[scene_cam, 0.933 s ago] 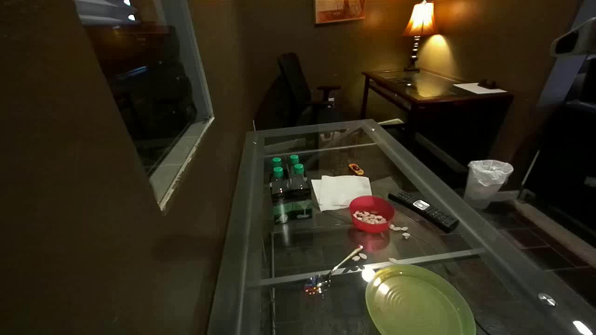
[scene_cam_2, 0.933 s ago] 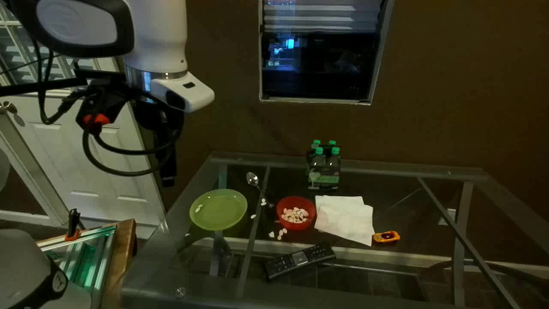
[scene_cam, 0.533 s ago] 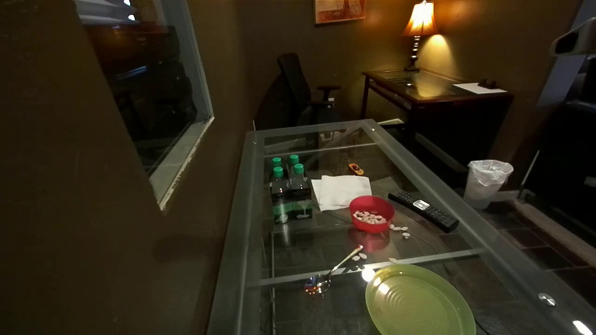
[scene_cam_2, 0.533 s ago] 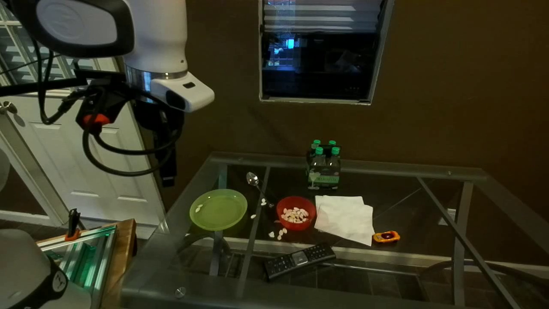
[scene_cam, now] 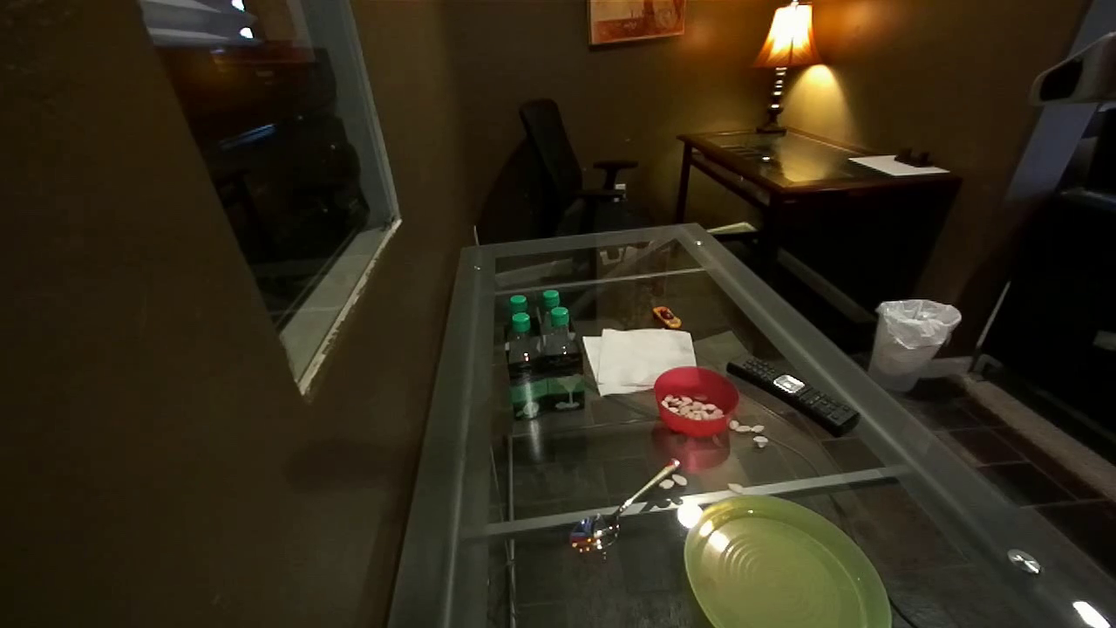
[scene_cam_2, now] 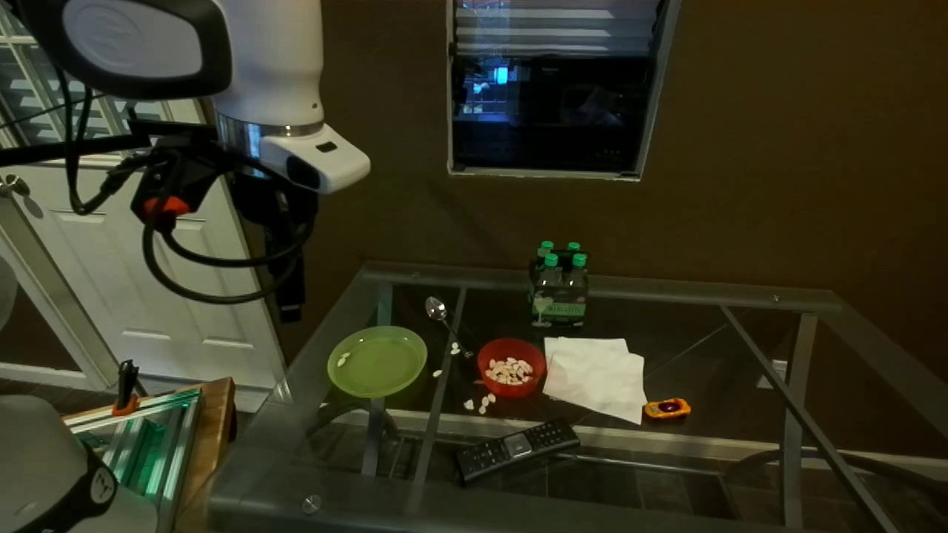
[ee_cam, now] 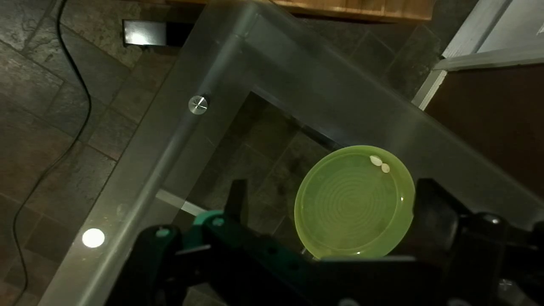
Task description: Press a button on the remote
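From left in an exterior view, a black two-fingered robot gripper (scene_cam_2: 289,311) hangs high at the end of a glass-topped table (scene_cam_2: 266,459); the wrist view shows its fingers (ee_cam: 236,204) spread wide, holding nothing. Next come a round lime-green plate (scene_cam_2: 380,369), a shiny metal spoon (scene_cam_2: 437,309) and a round red bowl (scene_cam_2: 511,347) of white seeds (scene_cam_2: 509,371). The long black remote (scene_cam_2: 517,449) lies buttons up near the bowl, well apart from the gripper. At right: a green-capped four-bottle pack (scene_cam_2: 560,302), white paper sheets (scene_cam_2: 598,377) and a small orange object (scene_cam_2: 666,409).
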{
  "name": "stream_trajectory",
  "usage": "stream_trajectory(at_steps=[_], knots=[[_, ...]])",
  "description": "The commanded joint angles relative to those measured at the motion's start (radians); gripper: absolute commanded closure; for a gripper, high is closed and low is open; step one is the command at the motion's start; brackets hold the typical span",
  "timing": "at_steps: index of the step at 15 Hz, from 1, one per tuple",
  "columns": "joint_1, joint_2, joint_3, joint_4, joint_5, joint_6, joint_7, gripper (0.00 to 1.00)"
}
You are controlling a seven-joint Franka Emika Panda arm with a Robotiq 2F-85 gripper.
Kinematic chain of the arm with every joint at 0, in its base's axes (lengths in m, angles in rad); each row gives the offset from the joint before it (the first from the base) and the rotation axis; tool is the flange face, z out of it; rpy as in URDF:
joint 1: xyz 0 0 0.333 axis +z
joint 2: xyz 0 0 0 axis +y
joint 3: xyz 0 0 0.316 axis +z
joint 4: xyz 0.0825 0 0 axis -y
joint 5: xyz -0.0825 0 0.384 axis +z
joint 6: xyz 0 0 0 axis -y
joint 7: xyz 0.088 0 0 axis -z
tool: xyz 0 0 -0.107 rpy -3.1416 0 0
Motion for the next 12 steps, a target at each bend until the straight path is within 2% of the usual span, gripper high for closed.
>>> stream_trajectory(at_steps=[1,7,12], knots=[[-0.010,0.000,0.009,0.002,0.005,-0.003,-0.006,0.00],[-0.010,0.000,0.009,0.002,0.005,-0.003,-0.006,0.00],[-0.018,0.029,-0.033,0.001,0.011,0.056,-0.075,0.00]])
